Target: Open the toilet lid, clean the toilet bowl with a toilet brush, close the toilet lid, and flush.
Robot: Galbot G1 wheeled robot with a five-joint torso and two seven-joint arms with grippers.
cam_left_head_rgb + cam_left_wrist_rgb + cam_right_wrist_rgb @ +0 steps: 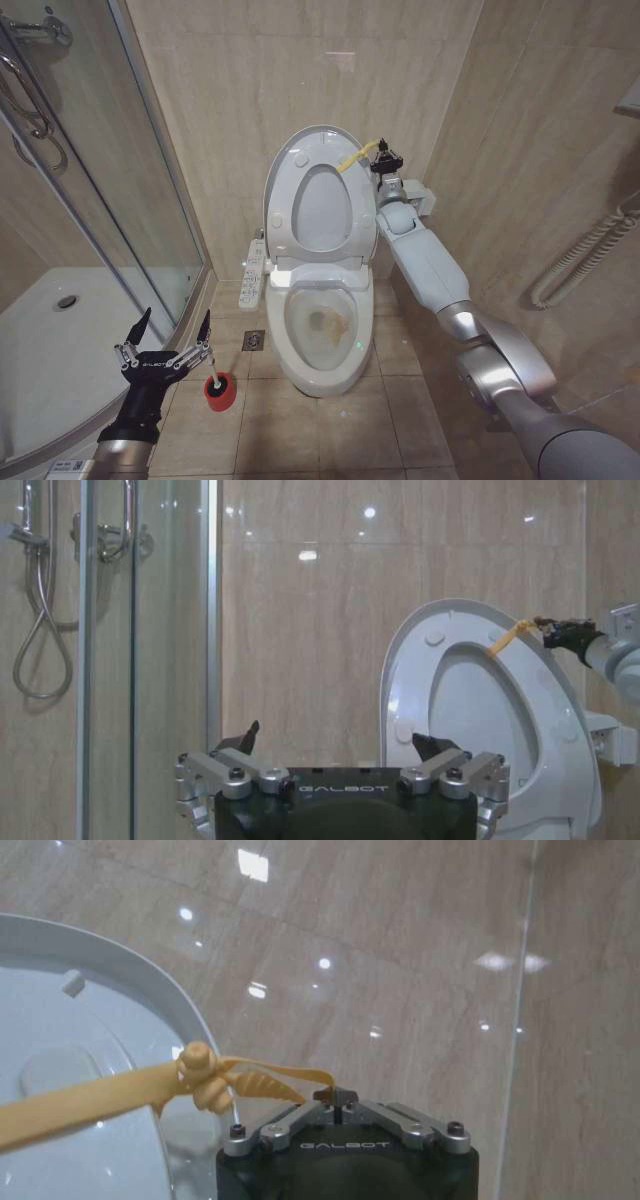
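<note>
You are looking at the toilet lid (300, 165) standing upright against the wall tiles, with the seat ring (322, 208) raised against it. The yellow strap (352, 155) at the lid's rim is running straight into the right gripper (382, 152), whose 2 fingers are pinching together on the strap's end; the right wrist view is showing the strap (110, 1091) knotted just in front of the closed fingertips. The toilet bowl (322, 325) is lying open below, with yellowish-brown staining on its inner surface.

The left gripper (168, 333) is hovering low beside the shower tray (45, 350), its 2 fingers spread wide and holding nothing. The toilet brush (214, 378) is sitting in its red cup holder (221, 394) on the floor, just beside the left gripper's inner fingertip and not between the fingers.

"GALBOT" is reading on both gripper bodies in the wrist views. The brush's bristle head is hiding inside the holder, and the left wrist view is cutting off the bowl.
</note>
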